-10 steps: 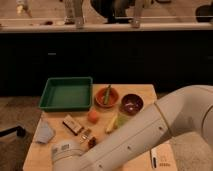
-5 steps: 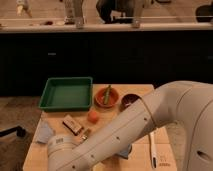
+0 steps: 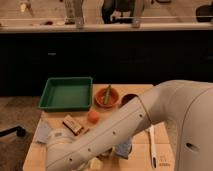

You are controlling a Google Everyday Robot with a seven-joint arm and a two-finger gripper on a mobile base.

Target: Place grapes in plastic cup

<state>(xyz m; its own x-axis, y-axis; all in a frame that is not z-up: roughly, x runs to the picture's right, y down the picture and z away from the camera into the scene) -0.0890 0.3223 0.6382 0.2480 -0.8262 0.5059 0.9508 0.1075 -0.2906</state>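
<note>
My white arm [image 3: 130, 125] sweeps from the right edge down across the front of the wooden table [image 3: 145, 90] to its wrist end [image 3: 59, 145] at the lower left. The gripper lies beyond that wrist, below the bottom edge of the camera view or behind the arm, so it does not show. The grapes are hidden. The plastic cup is hidden too. A smooth orange fruit [image 3: 93, 116] lies just above the arm, near the table's middle.
A green tray [image 3: 66, 93] sits at the back left. Beside it stands an orange-red bowl [image 3: 106, 97] holding a green item, with a dark brown bowl [image 3: 128, 98] half behind the arm. Also there: a snack bar [image 3: 73, 125], a grey-blue cloth [image 3: 43, 133], a white utensil [image 3: 152, 146] and a bluish object [image 3: 124, 148] under the arm.
The arm has swung further over the table's front and now looms larger, covering more of the middle. Its wrist end has shifted a little to the left and toward the back.
</note>
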